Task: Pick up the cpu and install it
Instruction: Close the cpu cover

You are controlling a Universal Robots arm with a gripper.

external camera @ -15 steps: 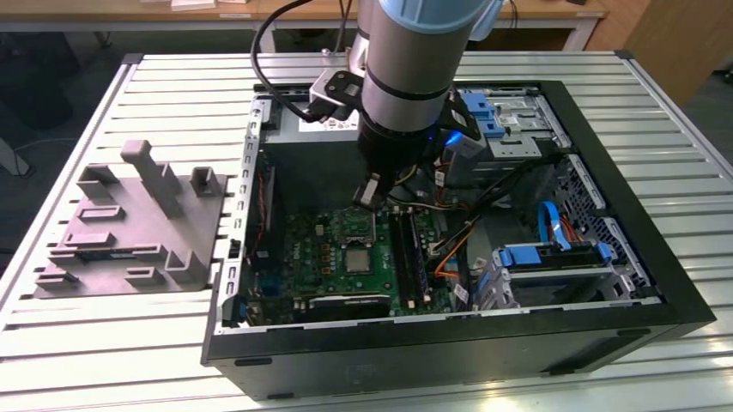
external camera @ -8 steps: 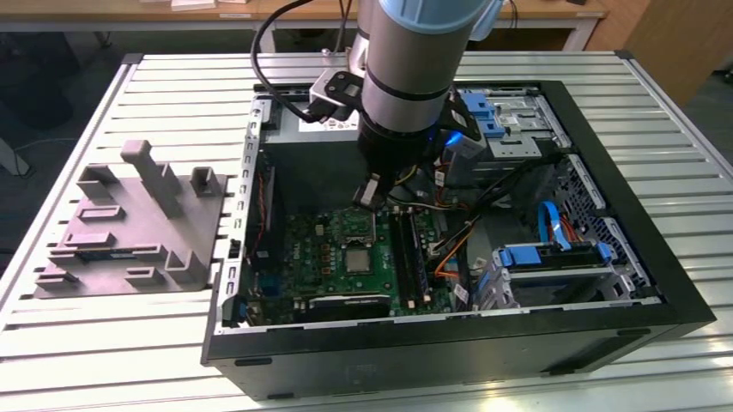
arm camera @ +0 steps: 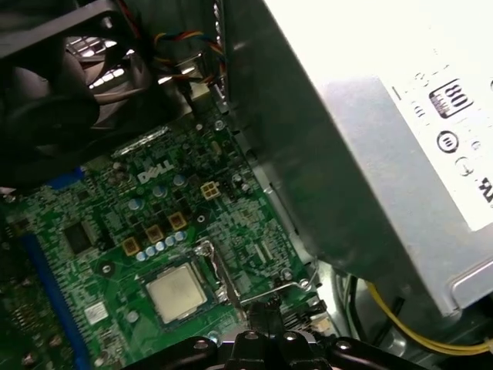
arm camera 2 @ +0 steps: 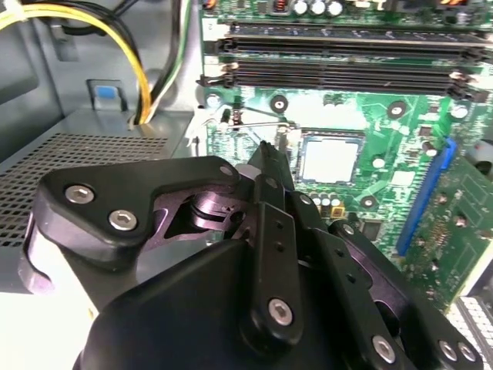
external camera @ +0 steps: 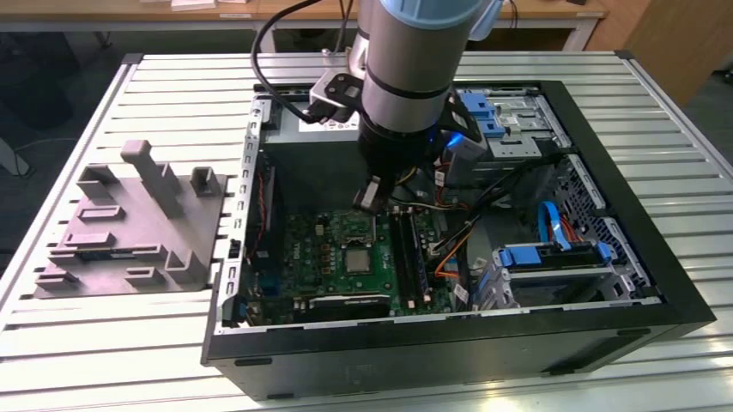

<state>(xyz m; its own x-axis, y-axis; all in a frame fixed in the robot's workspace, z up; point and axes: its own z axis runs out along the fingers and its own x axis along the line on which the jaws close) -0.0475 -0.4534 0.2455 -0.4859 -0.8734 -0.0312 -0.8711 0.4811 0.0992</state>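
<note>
The cpu [external camera: 360, 257] sits flat in the socket of the green motherboard [external camera: 326, 266], inside the open computer case [external camera: 458, 335] on the slatted table [external camera: 137, 343]; in the second wrist view the cpu [arm camera 2: 330, 160] shows as a pale square framed by the socket, and in the first wrist view the cpu [arm camera: 176, 293] lies next to the socket's raised metal lever [arm camera: 266, 291]. The hand [external camera: 369, 196] hangs above the motherboard, off the cpu and just beyond the socket's edge toward the power supply [arm camera: 362, 139]; it is fully shut, and it has hold of nothing that shows. A grey tray [external camera: 126, 232] rests on the table beside the case, at the exterior view's left.
</note>
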